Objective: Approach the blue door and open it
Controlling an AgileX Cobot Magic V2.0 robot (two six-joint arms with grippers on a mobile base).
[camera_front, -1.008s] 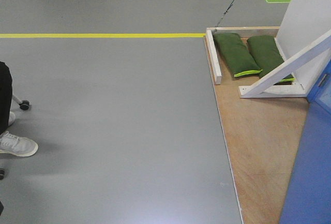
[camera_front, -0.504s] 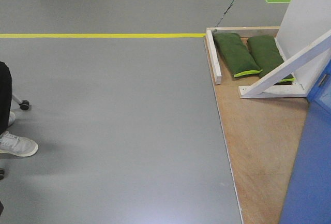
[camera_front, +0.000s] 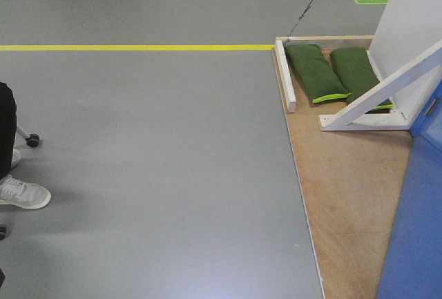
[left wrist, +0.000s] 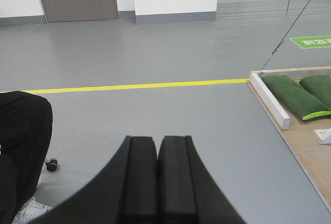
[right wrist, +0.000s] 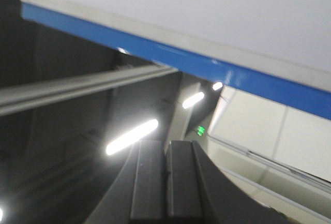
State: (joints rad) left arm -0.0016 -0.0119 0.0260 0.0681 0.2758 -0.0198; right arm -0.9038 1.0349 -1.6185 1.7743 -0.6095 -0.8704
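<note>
**Observer:** Where is the blue door?

**Operator:** Front view: I see the blue door (camera_front: pixel 416 223) along the right margin, running down to the lower corner. It stands on the plywood base (camera_front: pixel 345 188). Behind it, a white brace (camera_front: pixel 383 88) slants over two green sandbags (camera_front: pixel 314 71) that lie side by side.

**Observer:** And the grippers?

**Operator:** Left wrist view: the left gripper (left wrist: pixel 157 146) has its jaws pressed together with nothing between them. It points over grey floor toward a yellow line (left wrist: pixel 134 85). Right wrist view: the right gripper (right wrist: pixel 165 149) likewise has its jaws closed and empty, and it is aimed upward. A blue edge (right wrist: pixel 207 66) crosses under a white panel there; I cannot tell whether it belongs to the door.

**Observer:** Anything else?

**Operator:** A white shoe (camera_front: pixel 21 193) at the left margin, well apart from the base.
</note>
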